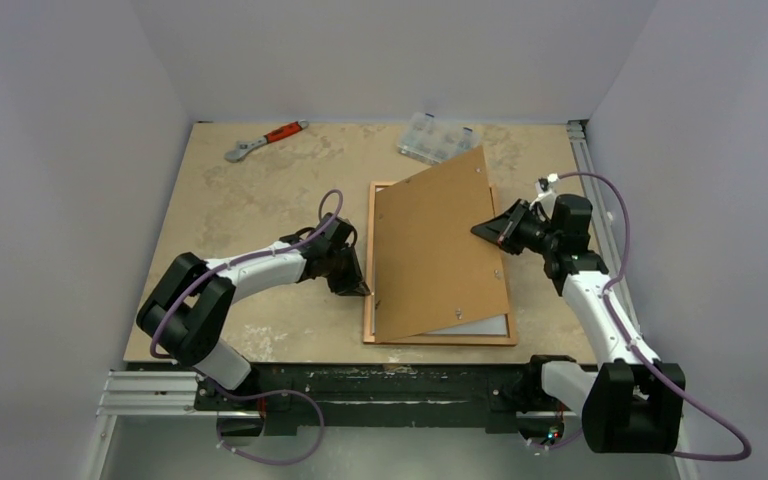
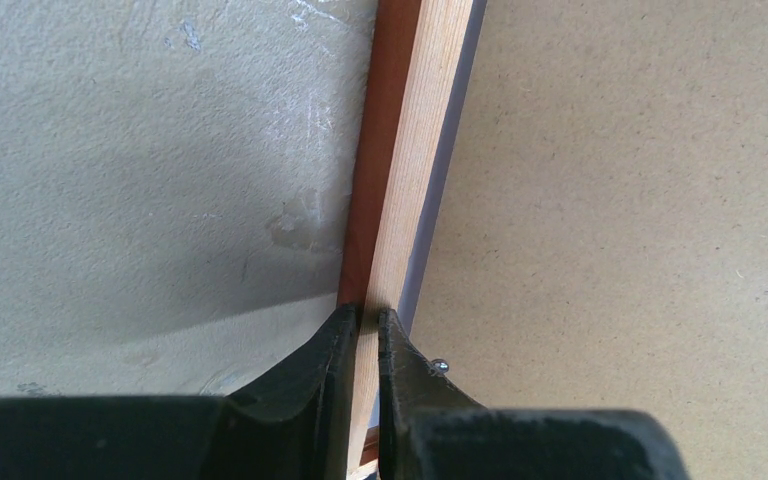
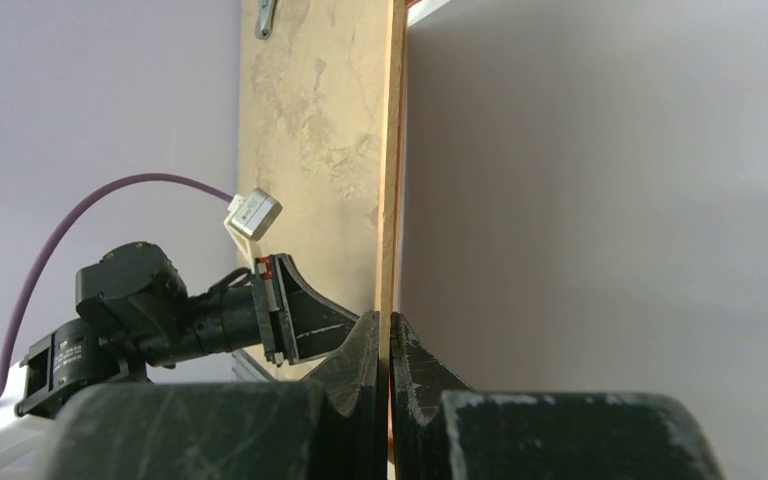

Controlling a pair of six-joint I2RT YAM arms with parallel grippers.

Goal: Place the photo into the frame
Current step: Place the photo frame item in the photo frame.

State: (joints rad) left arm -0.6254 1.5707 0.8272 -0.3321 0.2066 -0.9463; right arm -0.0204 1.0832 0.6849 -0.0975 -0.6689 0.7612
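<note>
Pale grey walls (image 1: pixel 80 150) close in a mottled beige worktop (image 1: pixel 260 200) on three sides. At its centre the frame (image 1: pixel 440 341) lies flat with its light-wood back upward, one long side facing each arm.

Over the frame sits a brown backing board (image 1: pixel 435 250). It is tilted up like a lid, its right edge held high, so its far corner juts past the frame's far rail and its near end falls inside the frame's near rail. At the frame's near right corner a narrow white strip shows from under the board. This is the plain back of the photo (image 1: pixel 485 325), lying inside the frame.

The left claw (image 1: pixel 360 287) is at the near part of the frame's left rail. In the left wrist view its two dark fingers (image 2: pixel 335 345) stand one on each side of that rail, pinching the pale wood, with the red-orange face showing on the rail's outer side.

The right claw (image 1: pixel 485 231) is at the board's right edge, over the frame's right side. In the right wrist view its fingers (image 3: pixel 360 350) are pressed together on the thin edge of the board, which runs straight away from the camera.

Beyond the frame's far left corner lies an adjustable wrench (image 1: pixel 265 140) with a red handle. Just past the frame's far right corner rests a clear plastic organiser box (image 1: pixel 438 140), close to the board's jutting corner.
</note>
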